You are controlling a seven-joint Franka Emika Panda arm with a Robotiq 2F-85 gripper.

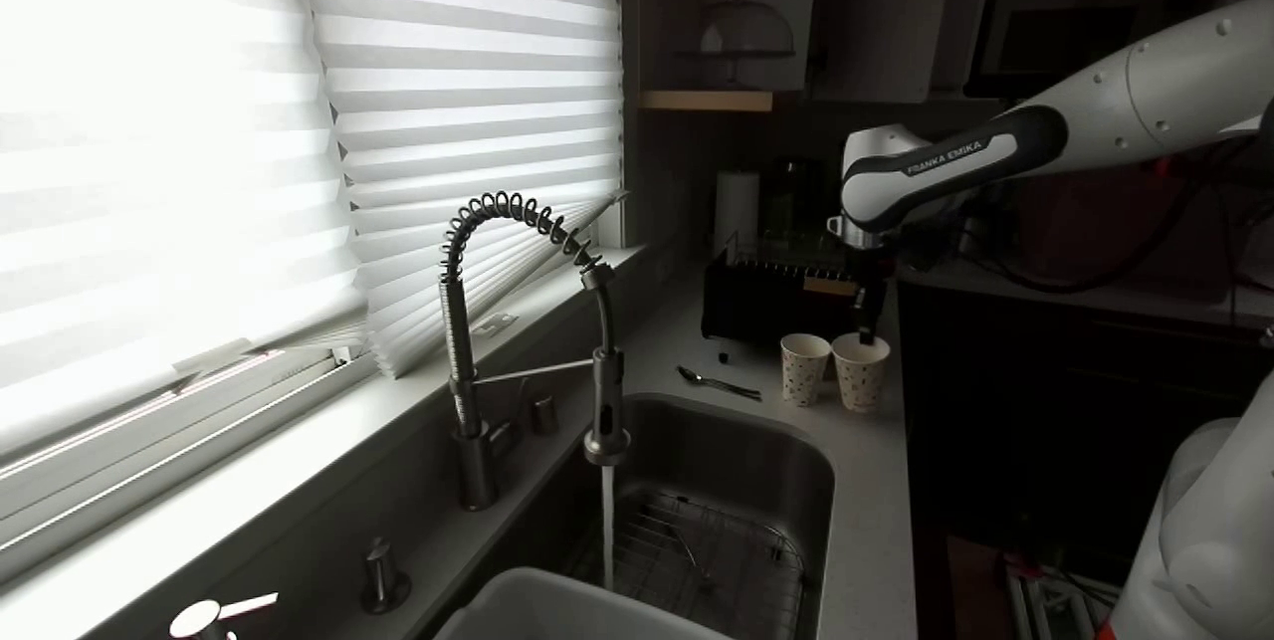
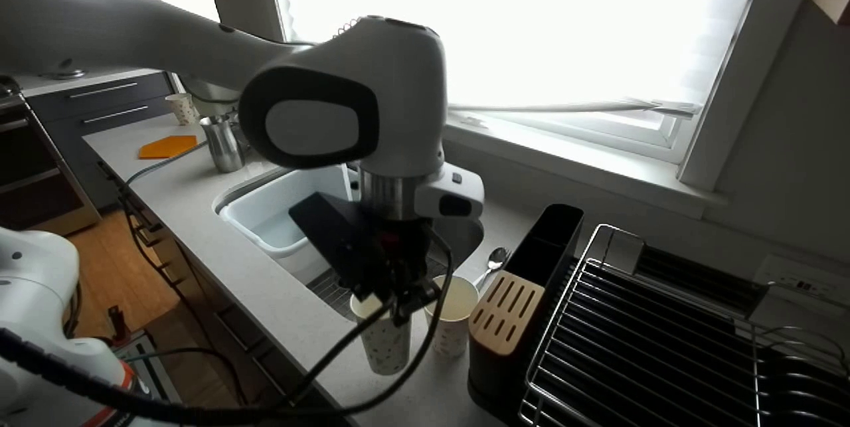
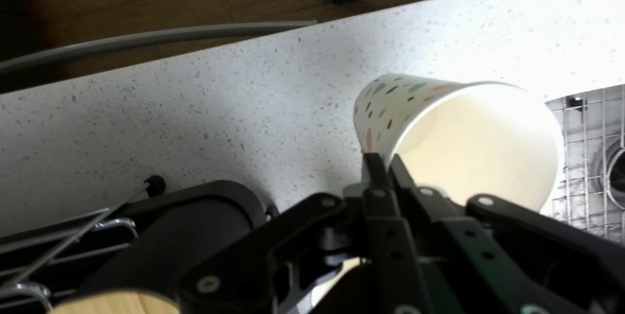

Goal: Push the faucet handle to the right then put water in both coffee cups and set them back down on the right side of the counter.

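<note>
My gripper point(image 3: 383, 160) is shut on the rim and wall of a speckled paper cup point(image 3: 405, 96), one finger inside and one outside. This cup point(image 1: 859, 383) is at or just above the counter point(image 1: 871, 491); I cannot tell whether its base touches. It also shows in an exterior view point(image 2: 386, 347). A second paper cup point(image 1: 801, 376) stands beside it, toward the window, also in view point(image 2: 455, 314); the fingers mostly hide it in the wrist view. The spring faucet point(image 1: 605, 411) runs a stream of water into the sink point(image 1: 732, 431). Its handle point(image 1: 505, 436) is at the base.
A black dish rack point(image 2: 637, 341) with a utensil holder point(image 2: 508, 314) stands close beside the cups. A spoon lies near the sink edge. A white tub point(image 2: 292, 204) sits in the sink. A metal pitcher point(image 2: 224, 145) and another cup point(image 2: 180, 109) stand farther along.
</note>
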